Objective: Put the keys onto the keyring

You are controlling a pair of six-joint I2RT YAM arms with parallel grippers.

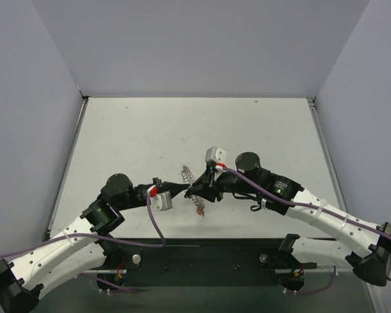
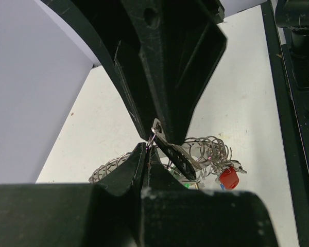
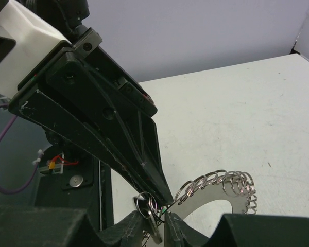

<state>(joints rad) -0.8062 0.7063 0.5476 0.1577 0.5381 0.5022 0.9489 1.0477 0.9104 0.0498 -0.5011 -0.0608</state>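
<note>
From above, the white tabletop (image 1: 150, 130) lies bare on the far side and to both sides. It is boxed in by the grey left wall (image 1: 26, 130), back wall (image 1: 202, 45) and right wall (image 1: 371, 98). A dark strip (image 1: 202, 254) runs along its near edge. The left end effector (image 1: 184, 190) and the right end effector (image 1: 202, 189) meet tip to tip near that edge. The keyring (image 1: 188, 174) stretches from the meeting point toward the far side, leaning slightly left. The keys (image 1: 199, 208) sit on the near side of the tips.

On the left wrist camera, the left end effector (image 2: 147, 152) has its fingers pressed together on a small silver loop (image 2: 153, 137). The right end effector (image 2: 162, 131) comes down from above, nearly closed on a key at its tip and blocking most of the view. The coiled keyring (image 2: 208, 149) curves low behind both, running left to right. A red-headed one of the keys (image 2: 228, 176) lies at its right end, with the table's dark edge rail (image 2: 278, 128) to the right.

On the right wrist camera, the right end effector (image 3: 155, 218) is closing around a silver blade of the keys (image 3: 155, 229) with nearly closed fingers. The left end effector (image 3: 162, 193) slants in from the upper left, narrowed to a point just above. The keyring (image 3: 219, 181) arcs away rightward above its shadow, with open tabletop (image 3: 247, 103) beyond.
</note>
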